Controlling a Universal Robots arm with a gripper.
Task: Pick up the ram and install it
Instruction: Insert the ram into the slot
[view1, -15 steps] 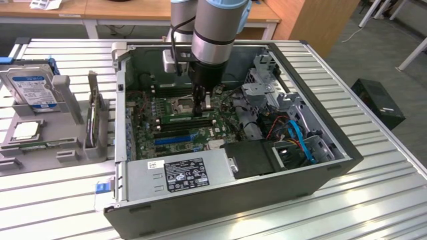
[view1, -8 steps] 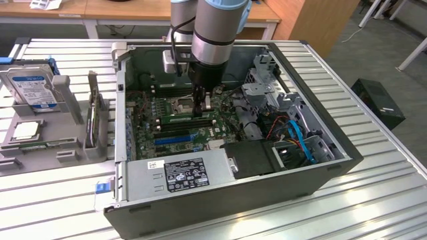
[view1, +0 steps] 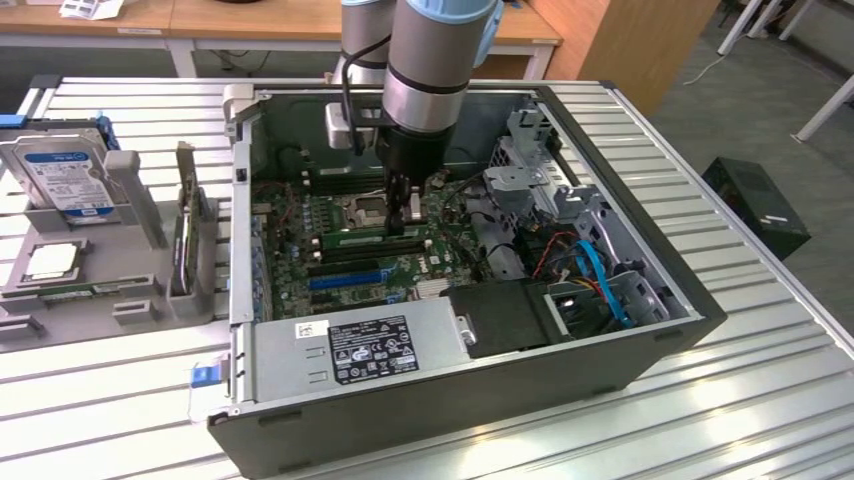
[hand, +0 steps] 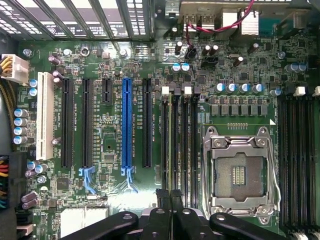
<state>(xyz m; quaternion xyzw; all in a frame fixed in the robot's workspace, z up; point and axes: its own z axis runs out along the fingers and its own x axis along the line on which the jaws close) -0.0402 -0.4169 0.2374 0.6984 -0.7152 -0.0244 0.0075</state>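
The ram (view1: 360, 239) is a thin green stick standing on edge in a black memory slot of the motherboard (view1: 300, 225), just in front of the CPU socket (view1: 366, 208). My gripper (view1: 404, 232) reaches straight down into the open computer case, its black fingers pinched together on the stick's top edge near its right end in the exterior view. In the wrist view the fingers (hand: 163, 200) meet over the row of black memory slots (hand: 184, 145), beside the CPU socket (hand: 240, 172).
The case walls (view1: 240, 250), power supply (view1: 374, 350), drive cage and cables (view1: 587, 260) hem in the board. On the exterior view's left, a grey holder (view1: 80, 285) carries a hard drive (view1: 60, 175), a CPU chip (view1: 51, 262) and an upright card (view1: 187, 235).
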